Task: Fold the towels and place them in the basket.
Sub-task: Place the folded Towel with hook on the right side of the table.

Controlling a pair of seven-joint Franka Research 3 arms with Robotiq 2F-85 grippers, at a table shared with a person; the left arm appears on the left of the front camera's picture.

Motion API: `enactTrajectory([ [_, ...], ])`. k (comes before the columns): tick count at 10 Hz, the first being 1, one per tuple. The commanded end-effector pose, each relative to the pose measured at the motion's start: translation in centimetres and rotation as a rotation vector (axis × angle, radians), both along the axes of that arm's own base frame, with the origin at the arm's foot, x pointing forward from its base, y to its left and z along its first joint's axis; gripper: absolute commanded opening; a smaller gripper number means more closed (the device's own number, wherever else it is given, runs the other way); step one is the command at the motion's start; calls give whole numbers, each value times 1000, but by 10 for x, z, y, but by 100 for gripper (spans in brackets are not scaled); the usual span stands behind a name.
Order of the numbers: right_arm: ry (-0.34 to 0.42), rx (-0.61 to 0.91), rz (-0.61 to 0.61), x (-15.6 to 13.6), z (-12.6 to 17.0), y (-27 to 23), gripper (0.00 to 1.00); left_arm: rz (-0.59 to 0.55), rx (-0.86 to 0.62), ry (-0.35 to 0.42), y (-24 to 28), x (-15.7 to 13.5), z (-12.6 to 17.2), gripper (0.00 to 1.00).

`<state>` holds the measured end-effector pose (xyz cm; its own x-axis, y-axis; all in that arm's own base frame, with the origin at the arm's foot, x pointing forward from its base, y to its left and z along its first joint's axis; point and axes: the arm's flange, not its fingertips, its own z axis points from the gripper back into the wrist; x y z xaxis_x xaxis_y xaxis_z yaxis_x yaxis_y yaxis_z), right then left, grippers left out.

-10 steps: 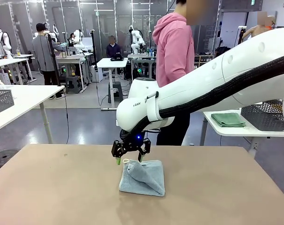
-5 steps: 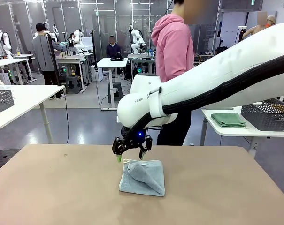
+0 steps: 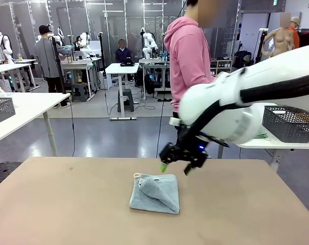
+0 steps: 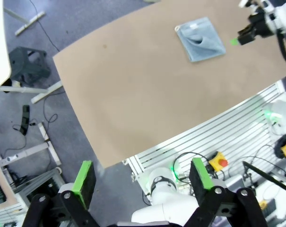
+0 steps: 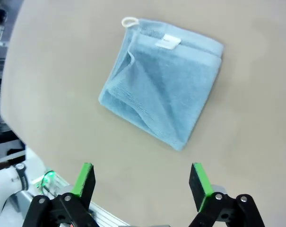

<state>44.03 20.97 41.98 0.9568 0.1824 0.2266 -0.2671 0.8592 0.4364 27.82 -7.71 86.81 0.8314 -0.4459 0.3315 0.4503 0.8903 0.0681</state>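
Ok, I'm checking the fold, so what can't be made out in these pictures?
- Print on the white label of the blue towel: too small, right wrist view.
- The towel's inner layers: covered by its top fold.
- Inside of the basket at far right: front view, its mesh wall hides it, picture edge cuts it.

Folded blue towel [image 4: 200, 39] lies on table [image 4: 147, 94]; left fingers [image 4: 84, 182] spread apart.
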Motion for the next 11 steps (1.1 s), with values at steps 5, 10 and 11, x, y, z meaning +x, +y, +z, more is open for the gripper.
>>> enactTrajectory([
  [5, 26, 367, -85, 25, -86, -70, 100, -10, 4, 0, 2, -4, -1, 100],
  [10, 107, 440, -118, 52, -139, -58, 100, -10, 4, 0, 2, -4, -1, 100],
  [11, 113, 453, -127, 57, -147, -57, 100, -10, 4, 0, 2, -4, -1, 100],
])
